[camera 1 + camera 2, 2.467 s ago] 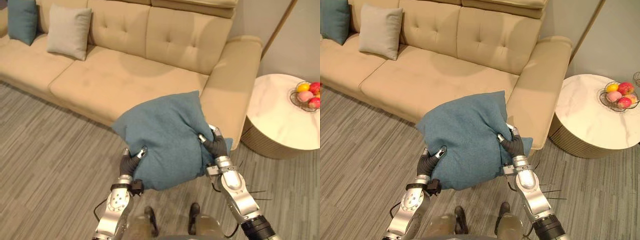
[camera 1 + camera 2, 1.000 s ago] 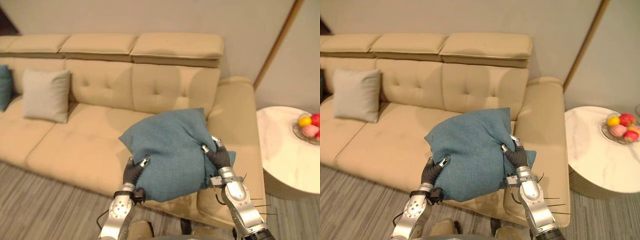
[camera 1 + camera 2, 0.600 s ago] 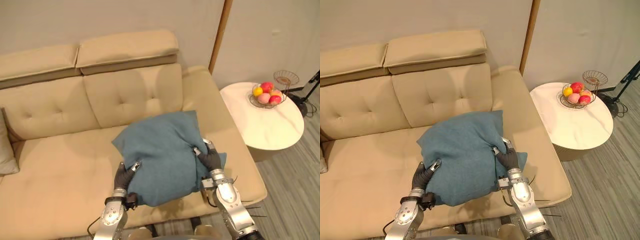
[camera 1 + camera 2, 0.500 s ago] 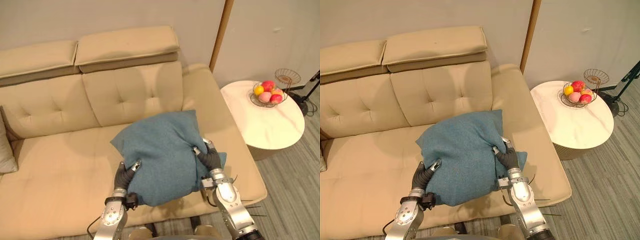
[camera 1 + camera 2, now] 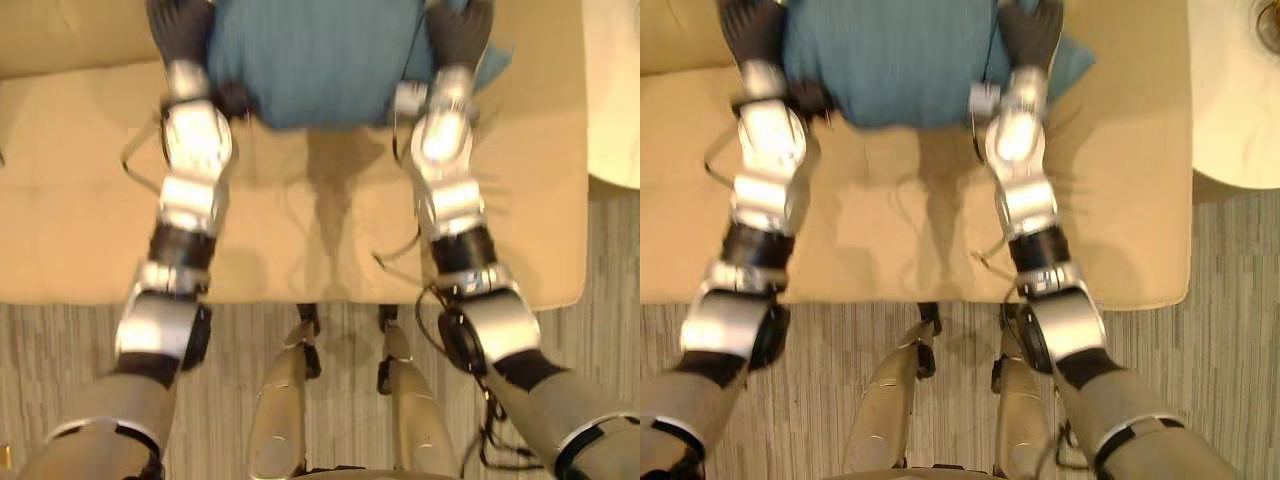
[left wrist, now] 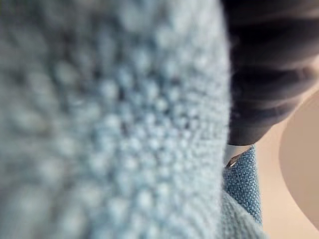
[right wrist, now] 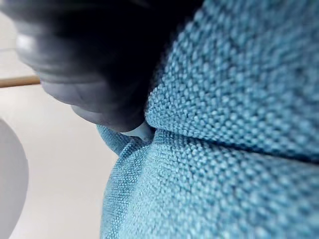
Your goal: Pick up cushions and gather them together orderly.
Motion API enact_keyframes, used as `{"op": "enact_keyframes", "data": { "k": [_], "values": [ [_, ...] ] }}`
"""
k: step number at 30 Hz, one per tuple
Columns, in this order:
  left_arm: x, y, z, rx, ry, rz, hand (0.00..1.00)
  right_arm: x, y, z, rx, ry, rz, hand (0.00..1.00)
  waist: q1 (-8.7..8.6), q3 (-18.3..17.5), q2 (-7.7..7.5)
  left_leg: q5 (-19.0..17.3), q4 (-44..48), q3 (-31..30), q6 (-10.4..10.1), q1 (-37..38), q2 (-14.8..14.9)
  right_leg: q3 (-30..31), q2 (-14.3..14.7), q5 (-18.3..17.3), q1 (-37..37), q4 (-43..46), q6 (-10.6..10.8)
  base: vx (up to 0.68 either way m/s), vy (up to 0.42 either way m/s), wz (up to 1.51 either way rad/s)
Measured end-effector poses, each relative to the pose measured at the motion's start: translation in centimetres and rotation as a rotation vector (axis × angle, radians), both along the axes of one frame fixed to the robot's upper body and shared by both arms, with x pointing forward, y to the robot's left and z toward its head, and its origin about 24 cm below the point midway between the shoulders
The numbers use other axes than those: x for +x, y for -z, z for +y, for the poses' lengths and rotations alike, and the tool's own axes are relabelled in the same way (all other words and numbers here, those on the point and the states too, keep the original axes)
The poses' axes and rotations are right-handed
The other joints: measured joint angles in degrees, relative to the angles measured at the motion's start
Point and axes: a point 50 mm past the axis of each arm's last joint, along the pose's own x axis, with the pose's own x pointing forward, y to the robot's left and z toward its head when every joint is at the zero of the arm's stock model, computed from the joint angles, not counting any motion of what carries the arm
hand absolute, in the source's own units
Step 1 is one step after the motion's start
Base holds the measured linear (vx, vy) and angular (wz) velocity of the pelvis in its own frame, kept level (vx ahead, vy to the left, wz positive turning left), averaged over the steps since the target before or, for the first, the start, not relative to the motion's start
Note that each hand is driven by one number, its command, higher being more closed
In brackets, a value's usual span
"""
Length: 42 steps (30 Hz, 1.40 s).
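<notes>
Our view has tipped downward: the blue cushion [image 5: 315, 60] stays wedged between our left hand [image 5: 180, 25] and right hand [image 5: 460, 30], above the sofa [image 5: 330, 230] seat. Its long axis spans both, equally near. Their fingers press against its sides.

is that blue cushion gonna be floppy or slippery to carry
Probably soft and yielding: the blue cushion bulges between the left hand and right hand. Its coarse weave, seen close up in the wrist views, should resist slipping. Likely light for its bulk, since it is held from the two sides alone.
</notes>
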Motion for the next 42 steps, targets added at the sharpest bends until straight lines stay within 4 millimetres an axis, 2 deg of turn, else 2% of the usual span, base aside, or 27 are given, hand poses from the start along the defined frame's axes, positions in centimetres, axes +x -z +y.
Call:
{"op": "enact_keyframes", "data": {
  "k": [1, 2, 3, 5, 6, 8, 15, 16, 18, 20, 21, 24, 26, 31, 34, 36, 38, 39, 41, 42],
  "values": [
    [-0.1, -1.1, -0.2, -0.004, 0.000, -0.018, 0.00, -0.2, -0.9, -0.1, 0.015, 0.008, -0.018, 1.00, -0.17, 0.0, 0.00, 0.8, -1.0, -0.1, 0.1, -0.3, -0.2, -0.2, -0.1, 0.1, -0.6, 0.0, 0.0, -0.06, 0.017, 0.19],
    [-0.5, -3.4, -0.5, -0.016, -0.003, -0.061, 0.00, -0.5, -2.7, -0.2, 0.042, 0.027, -0.055, 0.00, -0.63, 0.1, -0.01, 2.6, -4.0, -0.4, 0.2, -0.6, -0.9, -0.7, -0.2, 0.3, -2.0, 0.0, 0.0, -0.06, 0.018, 0.22],
    [-1.0, -5.5, -0.7, -0.030, -0.010, -0.100, 0.00, -0.9, -4.5, -0.4, 0.054, 0.049, -0.088, 0.00, -1.37, 0.6, -0.06, 4.5, -6.9, -1.0, 0.1, -0.6, -1.3, -1.2, -0.2, 0.4, -3.0, 0.0, 0.0, -0.05, 0.027, 0.21],
    [-1.6, -8.0, -1.1, -0.050, -0.015, -0.134, 0.00, -1.2, -6.4, -1.3, 0.065, 0.093, -0.119, 0.00, -1.45, 1.1, -0.10, 7.3, -11.3, -1.6, 0.2, -0.9, -1.9, -2.0, 0.0, 0.5, -4.9, -0.1, -0.1, -0.02, 0.067, 0.17],
    [-2.0, -9.3, -1.2, -0.057, -0.015, -0.151, 0.00, -1.3, -7.5, -1.8, 0.062, 0.115, -0.127, 0.00, -1.63, 2.6, -0.08, 7.6, -11.3, -2.3, 0.2, -1.7, -1.9, -2.7, 0.0, 0.5, -5.3, -0.1, -0.1, 0.01, 0.085, 0.18],
    [-2.3, -10.5, -1.4, -0.064, -0.017, -0.151, 0.00, -0.9, -8.6, -3.0, 0.064, 0.139, -0.104, 0.00, -1.61, 3.8, -0.08, 8.0, -11.3, -3.2, 0.3, -3.7, -1.9, -3.4, 0.0, 0.6, -7.0, -0.1, -0.2, 0.03, 0.089, 0.19],
    [-0.5, -9.4, -0.5, -0.112, 0.030, -0.030, 0.00, 1.5, -7.2, -4.5, 0.048, 0.019, 0.076, 0.00, -1.26, 6.1, -0.06, 8.7, -11.2, -4.8, 0.0, -10.0, -1.3, -5.8, 0.1, 0.6, -11.9, -0.1, -0.2, 0.06, 0.132, 0.15],
    [-0.4, -9.2, -0.3, -0.124, 0.047, -0.026, 0.00, 1.9, -6.8, -4.3, 0.037, 0.003, 0.105, 0.00, -1.12, 7.3, -0.13, 8.7, -11.2, -4.8, 0.0, -10.2, -1.3, -5.9, 0.1, 0.6, -12.0, -0.1, -0.2, 0.06, 0.162, 0.04],
    [0.3, -7.9, 0.0, -0.128, 0.060, 0.014, 0.00, 2.6, -5.7, -3.9, -0.009, -0.011, 0.153, 0.00, -1.06, 8.1, -0.07, 8.7, -11.2, -4.6, 0.0, -10.5, -1.3, -5.9, 0.0, 0.6, -12.3, -0.1, -0.2, 0.06, 0.159, 0.01],
    [2.2, -4.1, 0.3, -0.167, 0.088, 0.117, 0.00, 2.8, -4.8, -3.6, -0.034, -0.029, 0.162, 0.00, -1.24, 8.1, -0.08, 8.7, -11.2, -4.4, 0.0, -10.6, -1.3, -6.0, -0.1, 0.7, -12.4, -0.1, -0.2, 0.06, 0.173, -0.01],
    [2.6, -3.1, 0.4, -0.177, 0.092, 0.142, 0.00, 2.6, -4.9, -3.6, -0.033, -0.032, 0.151, 0.00, -1.23, 8.1, -0.08, 8.7, -11.2, -4.4, 0.0, -10.6, -1.3, -6.0, 0.0, 0.7, -12.4, -0.1, -0.2, 0.05, 0.163, -0.01],
    [4.1, 1.6, 0.7, -0.228, 0.107, 0.262, 0.00, 2.5, -3.8, -4.2, -0.044, -0.045, 0.131, 0.00, -1.25, 8.1, -0.08, 8.6, -11.2, -4.3, -0.1, -10.5, -1.0, -5.9, 0.2, 0.7, -12.3, 0.0, -0.2, 0.02, 0.108, -0.02],
    [4.4, 3.3, 1.1, -0.251, 0.102, 0.301, 0.00, 2.6, -2.6, -4.5, -0.046, -0.046, 0.132, 0.00, -1.19, 8.1, -0.07, 8.6, -11.2, -3.8, -0.1, -10.3, -0.7, -5.6, 0.5, 0.7, -12.3, 0.0, -0.2, 0.00, 0.107, -0.07],
    [3.9, 3.6, 2.4, -0.278, 0.091, 0.265, 0.00, 2.2, -0.9, -4.5, -0.041, -0.074, 0.123, 0.00, -0.98, 8.1, -0.08, 8.7, -11.2, -2.7, -0.1, -8.3, -0.2, -4.9, 0.9, 0.6, -10.9, 0.0, -0.2, -0.04, 0.063, -0.10],
    [2.6, 3.1, 4.1, -0.241, 0.066, 0.186, 0.00, 0.9, 0.0, -5.5, -0.050, -0.078, 0.054, 0.00, -1.11, 8.1, -0.08, 8.6, -11.2, -2.4, -0.3, -5.6, 0.2, -4.8, 1.3, 0.6, -8.2, 0.0, -0.2, -0.04, 0.024, -0.05],
    [1.4, 3.7, 5.4, -0.206, 0.033, 0.133, 0.00, -0.2, 1.3, -6.5, -0.067, -0.068, 0.025, 0.00, -1.03, 8.1, -0.09, 8.1, -11.0, -2.4, -0.9, -2.7, 0.5, -4.7, 1.6, 0.0, -5.3, 0.0, -0.6, -0.01, 0.002, -0.02],
    [-0.3, 6.1, 6.4, -0.161, 0.009, 0.102, 0.00, -1.7, 4.5, -8.0, -0.091, -0.048, 0.021, 0.00, -0.74, 8.0, -0.15, 5.3, -7.0, -2.6, -1.5, 0.1, 1.3, -5.2, 1.8, -1.1, -0.5, 0.2, -1.1, -0.02, -0.031, 0.07],
    [-0.7, 7.1, 6.6, -0.151, 0.006, 0.105, 0.00, -2.1, 5.5, -8.3, -0.101, -0.047, 0.027, 0.00, -0.60, 8.0, -0.15, 4.6, -6.0, -2.7, -1.5, 1.0, 1.5, -5.2, 1.9, -1.8, 0.6, 0.8, -1.0, -0.01, -0.052, 0.03],
    [-2.3, 12.6, 7.1, -0.112, 0.015, 0.189, 0.00, -3.6, 10.7, -9.5, -0.153, -0.047, 0.121, 0.00, -0.42, 7.9, -0.11, 1.6, -2.7, -3.1, -1.8, 5.7, 2.3, -5.7, 2.1, -5.0, 5.5, 4.0, -1.1, 0.03, -0.049, 0.05],
    [-2.8, 14.3, 7.0, -0.115, 0.022, 0.224, 0.00, -4.2, 12.5, -9.8, -0.160, -0.048, 0.165, 0.00, -0.32, 7.8, -0.14, 1.0, -2.4, -3.2, -1.9, 7.4, 2.4, -5.8, 2.1, -5.9, 7.0, 4.7, -1.1, 0.06, -0.036, 0.10]
  ]
}}
